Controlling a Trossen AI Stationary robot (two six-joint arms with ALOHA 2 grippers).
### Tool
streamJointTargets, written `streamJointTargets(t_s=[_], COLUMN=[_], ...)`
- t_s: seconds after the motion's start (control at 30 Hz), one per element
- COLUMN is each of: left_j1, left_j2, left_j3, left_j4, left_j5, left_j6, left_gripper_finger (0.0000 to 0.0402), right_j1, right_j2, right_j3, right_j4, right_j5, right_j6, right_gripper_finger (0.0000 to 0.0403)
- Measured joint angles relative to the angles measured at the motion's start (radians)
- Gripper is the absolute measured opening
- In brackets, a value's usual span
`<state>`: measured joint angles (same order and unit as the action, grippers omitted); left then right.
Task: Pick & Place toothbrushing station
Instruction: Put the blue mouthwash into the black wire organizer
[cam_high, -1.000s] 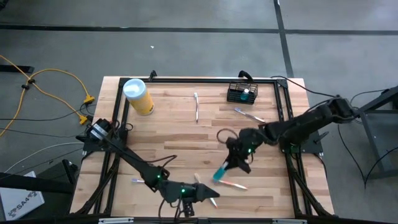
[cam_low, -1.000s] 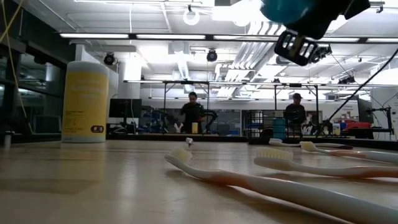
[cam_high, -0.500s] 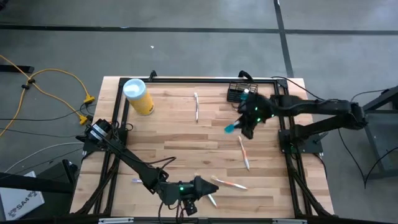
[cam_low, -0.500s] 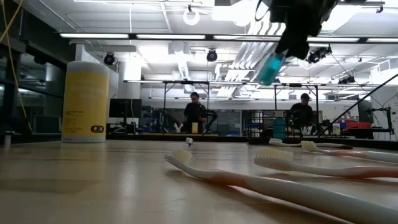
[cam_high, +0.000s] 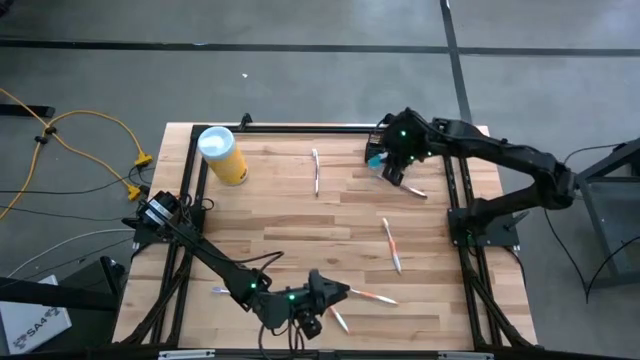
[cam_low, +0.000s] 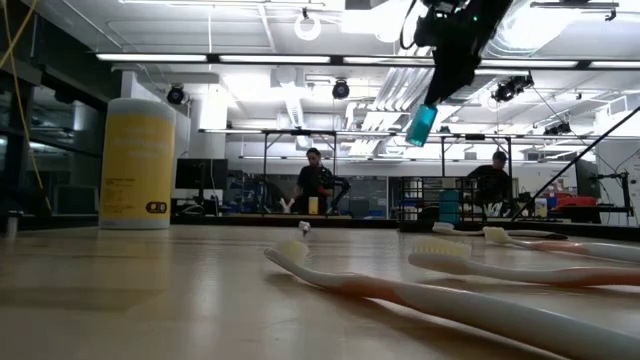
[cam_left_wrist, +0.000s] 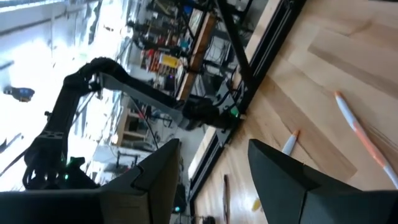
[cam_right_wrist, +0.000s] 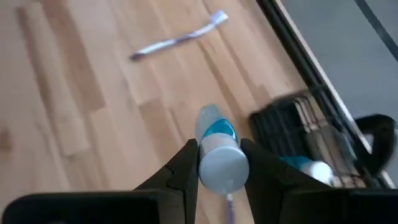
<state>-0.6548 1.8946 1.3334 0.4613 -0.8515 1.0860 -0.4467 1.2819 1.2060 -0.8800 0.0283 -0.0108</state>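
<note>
My right gripper (cam_high: 388, 165) hangs over the table's far right part, shut on a teal and white tube (cam_right_wrist: 216, 134). Beside and below it stands the toothbrushing station (cam_right_wrist: 297, 127), a black wire-mesh basket with a teal and white thing (cam_right_wrist: 308, 167) in it. In the high view the gripper hides most of the basket. In the low view the tube (cam_low: 421, 125) hangs high above the table. My left gripper (cam_high: 338, 292) waits open near the front edge, holding nothing. My right gripper pinches the tube at its white end (cam_right_wrist: 222, 165) between its two fingers (cam_right_wrist: 186, 167). The fingers slant downward from above. The tube is lifted clear, sticking out below the fingers and tilted, its teal end (cam_low: 420, 130) lowest.
A yellow canister (cam_high: 222, 153) with a white lid stands at the far left. Several toothbrushes lie loose on the wood: a white one (cam_high: 316, 172) at the far middle, one (cam_high: 391, 245) at the right, an orange one (cam_high: 372, 296) by my left gripper.
My right gripper has carried the tube up from the table's near middle toward the far edge, as far as the basket, and has tipped to point downward. My left gripper has rolled about its own axis without leaving its place.
</note>
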Motion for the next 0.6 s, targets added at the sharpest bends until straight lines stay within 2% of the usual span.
streamJointTargets(t_s=[0.33,0.6], left_j1=[0.009,0.027], left_j2=[0.000,0.000], left_j3=[0.000,0.000], left_j4=[-0.068,-0.074], left_j5=[-0.024,-0.040], left_j6=[-0.083,-0.096], left_gripper_finger=[0.0183,0.0183], right_j1=[-0.164,-0.245], right_j2=[0.032,0.037], right_j3=[0.000,0.000], right_j4=[0.007,0.021], right_j5=[0.046,0.051], right_j6=[-0.110,-0.174], right_gripper_finger=[0.0091,0.0091])
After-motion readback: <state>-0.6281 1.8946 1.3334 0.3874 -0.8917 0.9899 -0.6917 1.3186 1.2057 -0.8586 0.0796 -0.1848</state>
